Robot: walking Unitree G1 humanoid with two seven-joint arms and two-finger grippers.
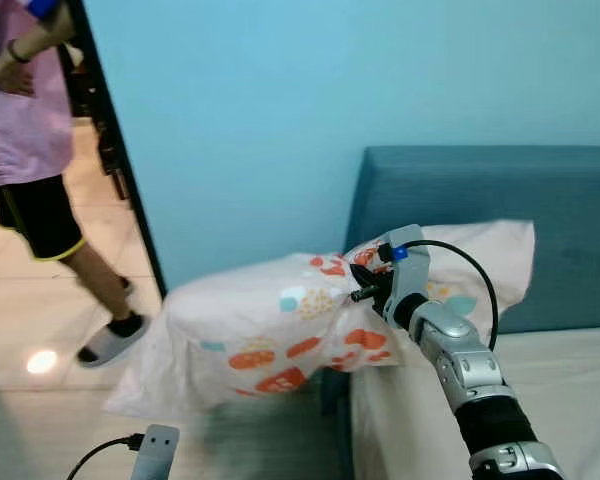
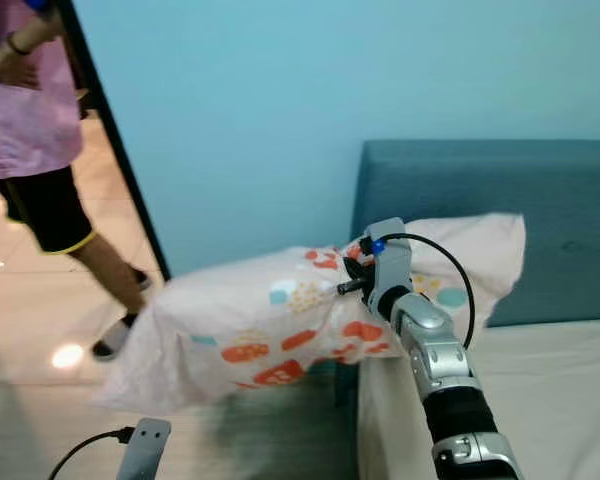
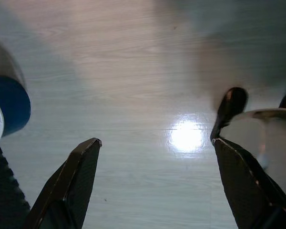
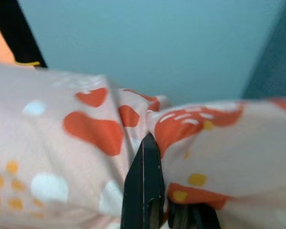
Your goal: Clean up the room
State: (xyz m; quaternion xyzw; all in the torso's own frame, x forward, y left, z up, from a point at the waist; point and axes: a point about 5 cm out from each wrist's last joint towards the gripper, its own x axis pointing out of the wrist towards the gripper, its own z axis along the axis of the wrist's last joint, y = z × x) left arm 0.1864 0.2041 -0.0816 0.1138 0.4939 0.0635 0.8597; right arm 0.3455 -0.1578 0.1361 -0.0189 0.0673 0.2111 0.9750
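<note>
Our right gripper (image 1: 365, 285) has its jaws pinched on the pillow (image 1: 280, 330), bunching the cloth mid-length. The pillow hangs off the bed (image 1: 570, 390) edge against the headboard (image 1: 480, 190), long axis sideways, far end sagging over the floor (image 3: 133, 71). Our left gripper (image 3: 155, 157) hangs open. A person (image 1: 30, 130) stands cropped.

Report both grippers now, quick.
Left gripper: open, holding nothing, above the floor.
Right gripper: closed on the pillow.
</note>
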